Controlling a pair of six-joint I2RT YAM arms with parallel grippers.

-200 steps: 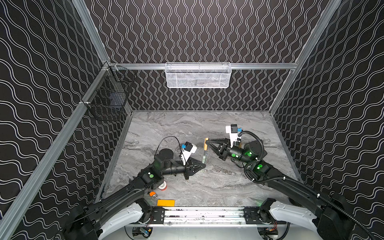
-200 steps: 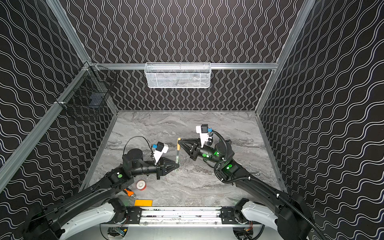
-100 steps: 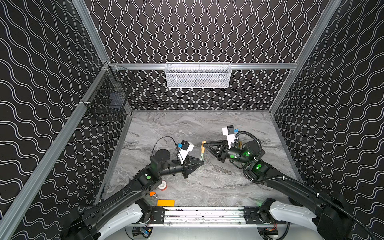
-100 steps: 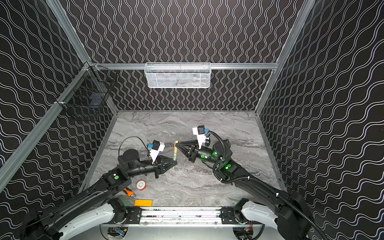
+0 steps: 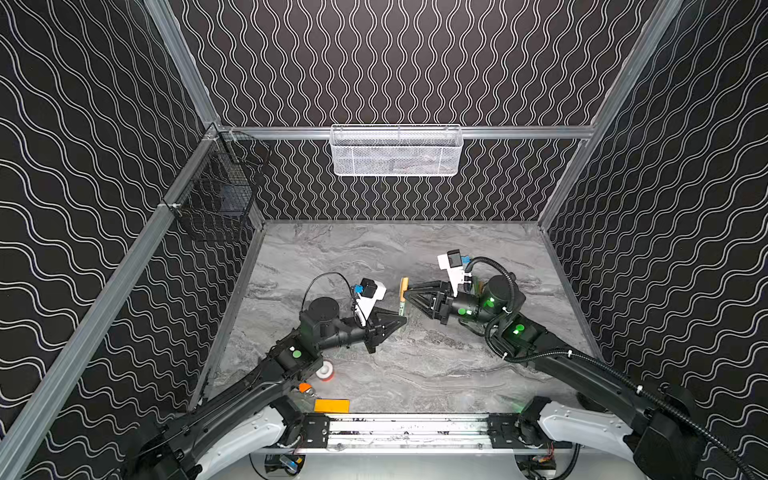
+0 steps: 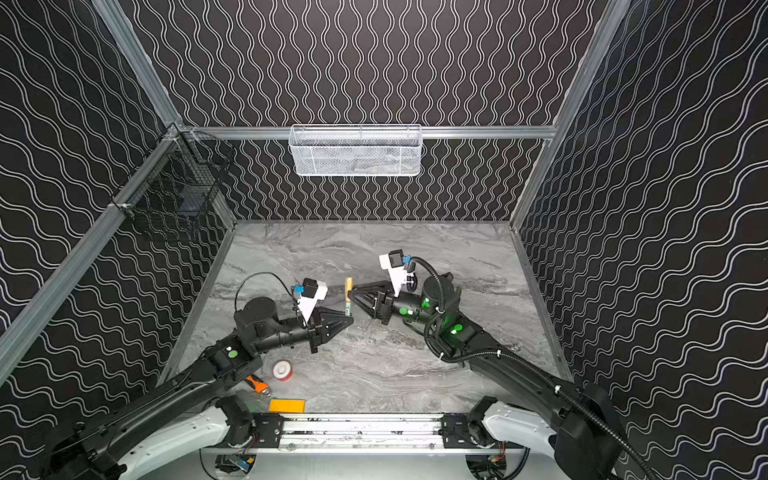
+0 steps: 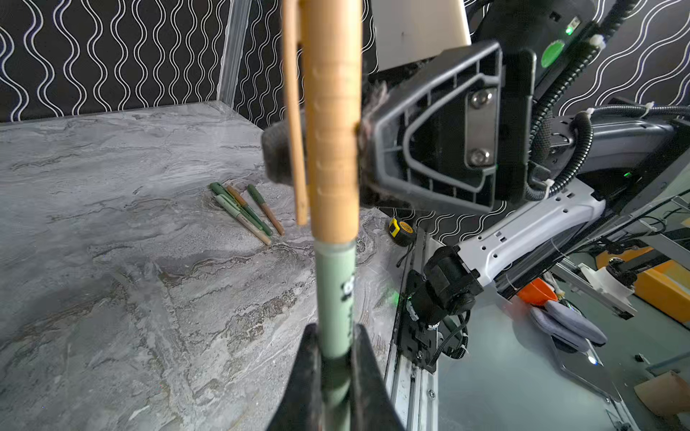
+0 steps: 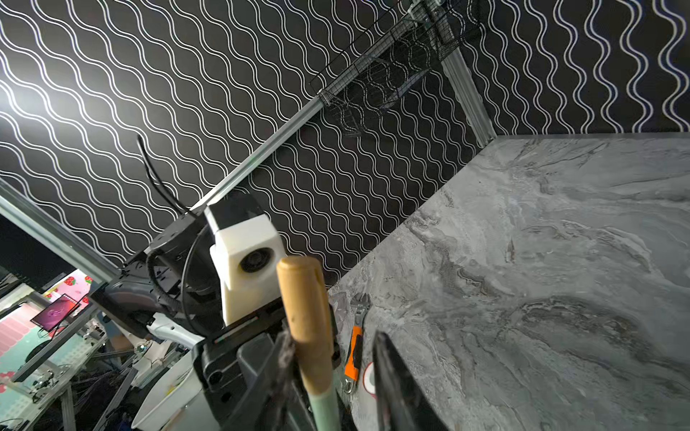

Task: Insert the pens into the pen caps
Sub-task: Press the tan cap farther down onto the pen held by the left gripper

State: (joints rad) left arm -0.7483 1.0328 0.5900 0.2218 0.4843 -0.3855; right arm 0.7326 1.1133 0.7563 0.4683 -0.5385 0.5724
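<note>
A pale green pen [image 7: 334, 294] stands up out of my left gripper [image 7: 334, 358], which is shut on its barrel. A tan pen cap [image 7: 332, 130] with a clip sits over the pen's far end. In both top views the pen [image 5: 401, 308] and the cap [image 5: 403, 289] hang above mid table, between my left gripper [image 5: 401, 321] and my right gripper [image 5: 409, 293]. My right gripper [image 8: 334, 347] stands open around the cap [image 8: 306, 309]: one finger touches it, the other finger [image 8: 384, 358] is clear of it.
Several capped pens [image 7: 246, 212] lie together on the marble table [image 5: 374, 257], with a yellow tape measure [image 7: 401, 231] near them. An orange-handled wrench [image 8: 354, 347], a red-and-white roll [image 5: 325, 371] and an orange block [image 5: 331, 405] lie by the front edge. A white mesh basket [image 5: 395, 151] hangs on the back wall.
Both grippers have drifted left with the pen and cap between them. My right gripper's jaws have parted from the cap; the left stays shut on the pen.
</note>
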